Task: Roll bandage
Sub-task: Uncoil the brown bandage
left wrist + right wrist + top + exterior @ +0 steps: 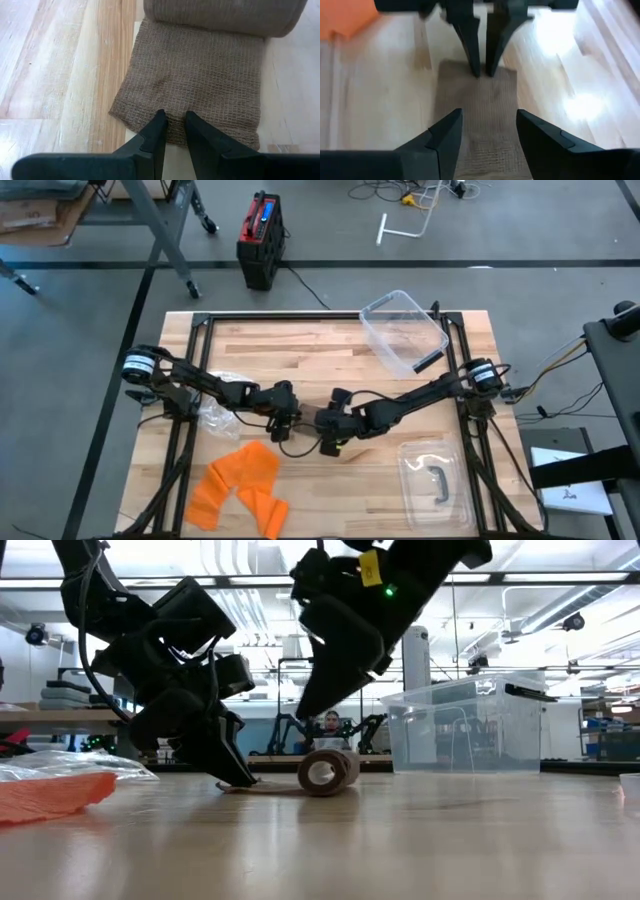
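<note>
the left hand (173, 119) has its two fingers nearly together, tips pressing down on the loose end of the one tan bandage (195, 80) where it lies flat on the wooden surface (330, 350); whether cloth is pinched between them cannot be told. opposite it, the right hand (487, 122) stands with its two fingers parted, one to each side of the bandage strip, and the low view shows it just above the rolled part (328, 770); it grips nothing that can be seen. the bandage sits near the middle of the surface, between the two hands: one roll, with a flat tail running to the left hand. further out, one pile of orange cloth (240, 485) lies at the front left, with one crumpled clear bag (215, 418) beside the left arm. one clear plastic bin (405, 330) stands at the far right, and one clear lid (435, 480) lies at the front right.
</note>
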Tool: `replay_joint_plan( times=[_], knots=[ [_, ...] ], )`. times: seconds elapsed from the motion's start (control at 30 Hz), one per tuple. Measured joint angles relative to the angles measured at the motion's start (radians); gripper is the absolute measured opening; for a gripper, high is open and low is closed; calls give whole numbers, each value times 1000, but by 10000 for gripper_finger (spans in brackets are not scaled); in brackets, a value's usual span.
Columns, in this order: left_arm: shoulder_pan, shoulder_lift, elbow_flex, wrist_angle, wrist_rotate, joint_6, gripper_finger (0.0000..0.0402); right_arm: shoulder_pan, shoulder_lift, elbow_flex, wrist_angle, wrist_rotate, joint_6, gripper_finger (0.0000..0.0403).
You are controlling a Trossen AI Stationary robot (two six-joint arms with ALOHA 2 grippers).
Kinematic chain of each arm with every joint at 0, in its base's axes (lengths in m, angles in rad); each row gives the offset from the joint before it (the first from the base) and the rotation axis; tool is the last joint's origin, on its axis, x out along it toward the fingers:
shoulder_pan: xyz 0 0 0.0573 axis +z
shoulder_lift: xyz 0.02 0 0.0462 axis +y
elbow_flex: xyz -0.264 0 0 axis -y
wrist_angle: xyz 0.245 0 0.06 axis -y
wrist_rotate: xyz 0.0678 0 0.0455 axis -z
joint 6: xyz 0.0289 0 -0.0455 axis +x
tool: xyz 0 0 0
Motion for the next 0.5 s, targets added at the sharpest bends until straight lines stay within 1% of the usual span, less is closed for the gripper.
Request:
replay_joint_plan(
  times=[0.13, 0.2, 0.3, 0.5],
  knots=[
    [0, 0, 0, 0, -1, 1, 68, -21, 21, -18, 111, -6, -29, 183],
    [0, 0, 0, -1, -2, 0, 68, -39, 48, -22, 142, -41, -37, 183],
    [0, -3, 0, -12, -2, 1, 68, -56, 74, -24, 145, -53, -38, 183],
    [0, -18, 0, -31, -2, 8, 68, -60, 71, -24, 144, -72, -40, 183]
  ],
)
